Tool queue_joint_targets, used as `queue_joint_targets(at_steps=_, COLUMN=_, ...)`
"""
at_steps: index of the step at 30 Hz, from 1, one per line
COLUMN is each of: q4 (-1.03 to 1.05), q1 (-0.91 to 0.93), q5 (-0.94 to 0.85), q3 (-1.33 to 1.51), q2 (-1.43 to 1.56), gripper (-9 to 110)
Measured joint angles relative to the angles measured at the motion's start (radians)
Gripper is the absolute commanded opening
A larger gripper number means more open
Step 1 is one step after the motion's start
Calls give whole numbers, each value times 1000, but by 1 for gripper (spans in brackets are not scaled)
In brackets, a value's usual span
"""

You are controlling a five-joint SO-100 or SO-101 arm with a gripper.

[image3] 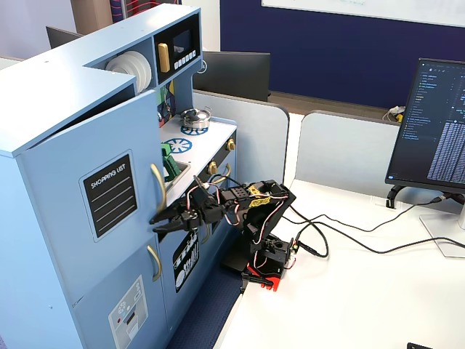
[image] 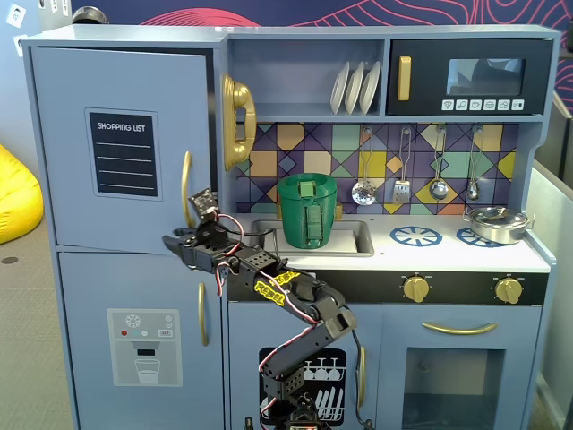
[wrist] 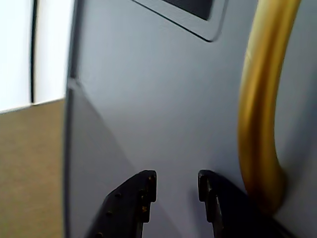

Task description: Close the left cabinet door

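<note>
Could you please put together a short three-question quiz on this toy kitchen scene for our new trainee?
1. True or false: the left cabinet door is fully shut.
2. In the wrist view, the gold handle lies to which side of the gripper? A) left B) right C) directly behind
3. Fill in: the black panel on that door reads "SHOPPING ____".

Key
1. False: in a fixed view a gap shows along its right edge, so it stands slightly ajar.
2. B: the handle curves down just right of the open fingertips.
3. LIST.
</note>
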Motion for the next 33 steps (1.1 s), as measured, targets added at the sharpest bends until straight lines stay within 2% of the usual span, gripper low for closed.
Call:
queue_joint_targets(at_steps=11, q4=-202, q1=117, q5=-51, q3=6, q2=-135, gripper=0)
queue_joint_targets(at_steps=21, q4=-235, q1=135, q5=-71, q3=6, q2=-172, gripper=0)
queue_joint_targets(at_steps=25, q4=-146, q1=137, q5=-63, q3=15, q2=-121, gripper=0)
queue_joint_targets(at_steps=33, q4=219, q1=178, q5=-35, q3=133, q2=141, gripper=0)
